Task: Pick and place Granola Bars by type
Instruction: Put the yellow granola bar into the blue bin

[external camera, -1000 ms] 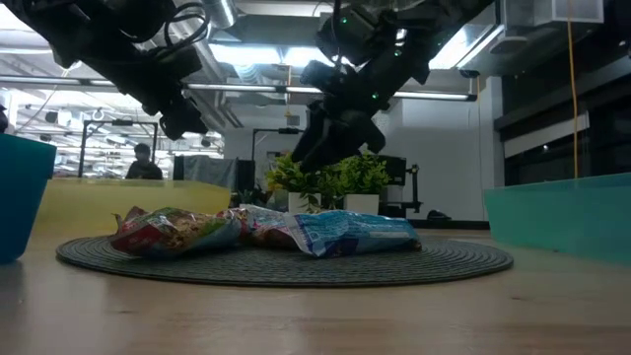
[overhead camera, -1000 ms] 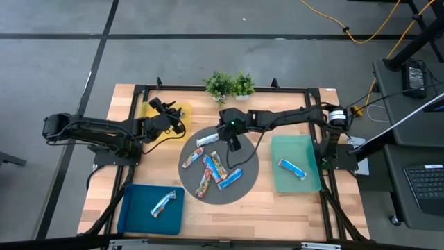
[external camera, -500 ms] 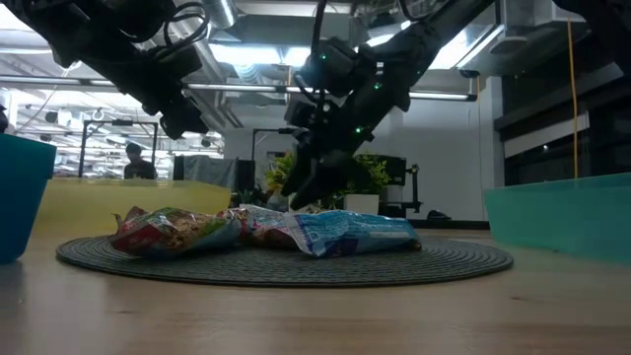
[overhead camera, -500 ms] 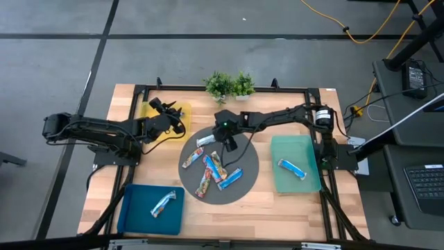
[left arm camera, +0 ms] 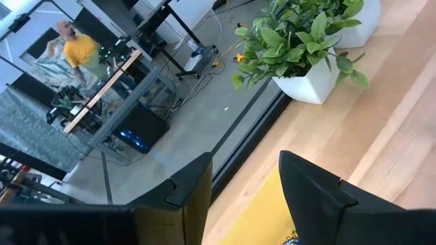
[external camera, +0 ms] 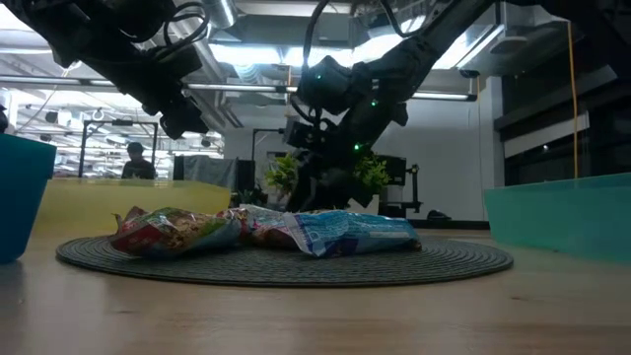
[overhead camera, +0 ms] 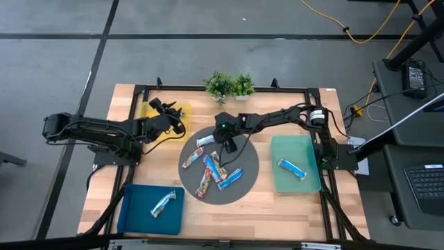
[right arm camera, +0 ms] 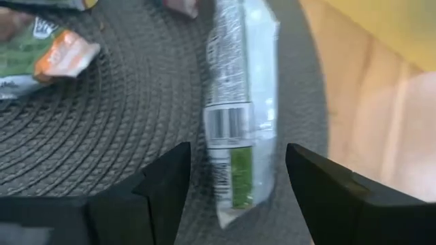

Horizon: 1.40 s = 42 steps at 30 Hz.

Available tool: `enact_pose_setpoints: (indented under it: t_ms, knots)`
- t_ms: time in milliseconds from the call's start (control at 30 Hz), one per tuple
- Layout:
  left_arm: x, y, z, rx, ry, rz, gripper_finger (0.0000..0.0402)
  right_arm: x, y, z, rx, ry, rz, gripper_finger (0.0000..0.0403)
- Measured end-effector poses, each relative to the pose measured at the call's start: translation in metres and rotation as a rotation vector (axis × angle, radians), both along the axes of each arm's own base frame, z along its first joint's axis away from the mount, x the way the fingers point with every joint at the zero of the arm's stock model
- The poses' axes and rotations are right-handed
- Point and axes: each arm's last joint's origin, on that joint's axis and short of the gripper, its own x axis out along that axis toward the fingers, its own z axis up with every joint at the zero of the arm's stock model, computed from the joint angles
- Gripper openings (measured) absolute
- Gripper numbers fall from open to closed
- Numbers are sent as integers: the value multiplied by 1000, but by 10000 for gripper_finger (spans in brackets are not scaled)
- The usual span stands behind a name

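Note:
Several granola bars lie on a round grey mat (overhead camera: 243, 163): a silver-grey bar (overhead camera: 206, 141) at its far left, and blue (overhead camera: 230, 179) and multicoloured (overhead camera: 203, 184) ones nearer. My right gripper (overhead camera: 225, 144) is open, low over the mat. In the right wrist view its fingers (right arm camera: 163, 197) stand either side of the silver-grey bar's (right arm camera: 238, 116) end without touching it. My left gripper (overhead camera: 163, 111) waits open over the yellow tray (overhead camera: 177, 110). One blue bar (overhead camera: 292, 168) lies in the green tray (overhead camera: 295, 149), another bar (overhead camera: 163, 203) in the blue tray (overhead camera: 139, 208).
Two potted plants (overhead camera: 230, 85) stand at the table's far edge behind the mat. The green tray is at the right, the blue tray at the near left, the yellow tray at the far left. Bare wood lies between mat and trays.
My right gripper has come down toward the mat and a little toward the table's left, ending over the silver-grey bar with its fingers still open. The bars have not moved.

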Motion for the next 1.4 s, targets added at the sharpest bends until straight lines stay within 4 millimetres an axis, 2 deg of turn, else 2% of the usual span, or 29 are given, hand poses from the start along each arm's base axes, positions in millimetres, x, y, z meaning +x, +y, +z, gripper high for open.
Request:
enact_pose_setpoints:
  t_ms: [167,300,667,767,867,967,1067,1167,1400]
  knots:
    - [0,0,0,0,0,0,160,0,0,-1,1,3,0,242]
    - [0,0,0,0,0,0,160,0,0,-1,1,3,-1,217]
    - [0,0,0,0,0,0,155,0,-1,-1,3,3,-4,59]
    - [0,0,0,-1,0,-2,155,0,-2,-1,-1,-2,-9,27]
    - [0,0,0,-1,0,-2,155,0,-4,-1,-28,-3,-33,19]
    - [0,0,0,-2,0,-3,155,0,-6,1,-69,0,-66,29]
    - [0,0,0,-2,1,-3,154,-2,-6,11,-86,-10,-80,35]
    - [0,0,0,-2,1,-3,155,-4,-5,26,-73,-48,-102,25]
    - [0,0,0,-3,-1,-4,153,-13,-3,74,64,-188,-215,15]
